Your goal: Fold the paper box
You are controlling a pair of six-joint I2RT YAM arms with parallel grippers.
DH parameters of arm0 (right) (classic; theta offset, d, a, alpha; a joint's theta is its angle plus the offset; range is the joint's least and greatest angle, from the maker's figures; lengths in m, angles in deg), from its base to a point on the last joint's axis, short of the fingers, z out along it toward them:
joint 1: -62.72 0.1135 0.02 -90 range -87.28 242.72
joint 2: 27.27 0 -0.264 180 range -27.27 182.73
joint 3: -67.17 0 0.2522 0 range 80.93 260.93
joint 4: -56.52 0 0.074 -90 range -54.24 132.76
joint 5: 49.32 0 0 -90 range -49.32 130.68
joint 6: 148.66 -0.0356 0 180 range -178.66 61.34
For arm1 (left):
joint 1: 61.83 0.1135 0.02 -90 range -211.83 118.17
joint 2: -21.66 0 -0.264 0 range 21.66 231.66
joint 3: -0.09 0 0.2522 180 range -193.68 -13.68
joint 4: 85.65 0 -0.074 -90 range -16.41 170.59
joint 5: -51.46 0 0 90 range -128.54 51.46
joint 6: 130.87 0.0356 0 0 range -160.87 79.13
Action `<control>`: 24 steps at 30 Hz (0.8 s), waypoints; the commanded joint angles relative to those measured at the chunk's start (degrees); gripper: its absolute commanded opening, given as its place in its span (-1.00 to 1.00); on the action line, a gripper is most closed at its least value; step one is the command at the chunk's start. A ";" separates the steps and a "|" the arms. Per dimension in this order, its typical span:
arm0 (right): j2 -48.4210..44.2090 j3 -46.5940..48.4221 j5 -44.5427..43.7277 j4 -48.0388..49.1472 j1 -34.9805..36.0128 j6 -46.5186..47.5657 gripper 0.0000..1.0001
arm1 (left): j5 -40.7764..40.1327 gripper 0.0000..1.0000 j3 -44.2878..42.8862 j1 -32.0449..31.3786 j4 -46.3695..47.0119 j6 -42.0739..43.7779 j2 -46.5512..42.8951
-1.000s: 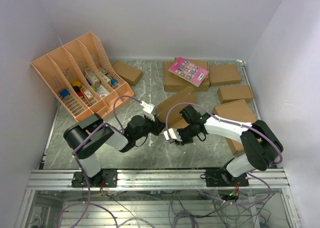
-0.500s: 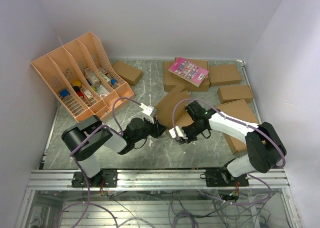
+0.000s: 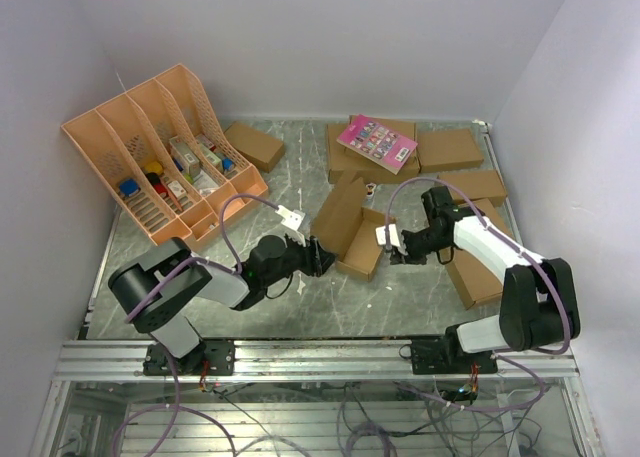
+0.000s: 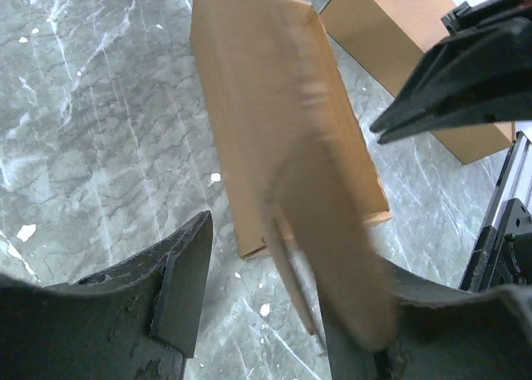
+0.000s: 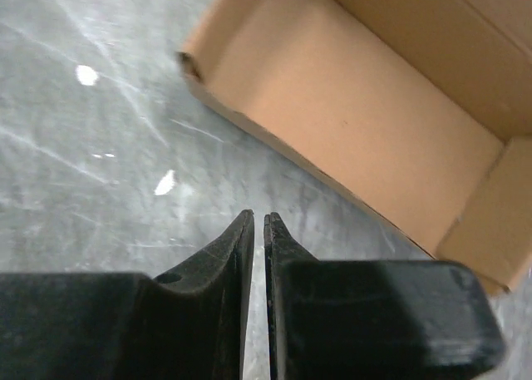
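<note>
The brown cardboard paper box lies between the left gripper and the right gripper, with the orange plastic file rack behind it to the left.

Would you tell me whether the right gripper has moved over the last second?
Yes. The right gripper has shifted rightward and away from the near rail, farther from the orange file rack, to the right side of the paper box.

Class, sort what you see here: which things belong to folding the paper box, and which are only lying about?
In the job: paper box; left tool; right tool.
Lying about: orange rack; pink card; other brown boxes.
</note>
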 commanded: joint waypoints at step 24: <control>8.03 -1.48 -17.47 34.30 -2.78 -35.94 -1.00 | 0.74 -0.46 -6.65 -2.99 -0.03 2.68 5.05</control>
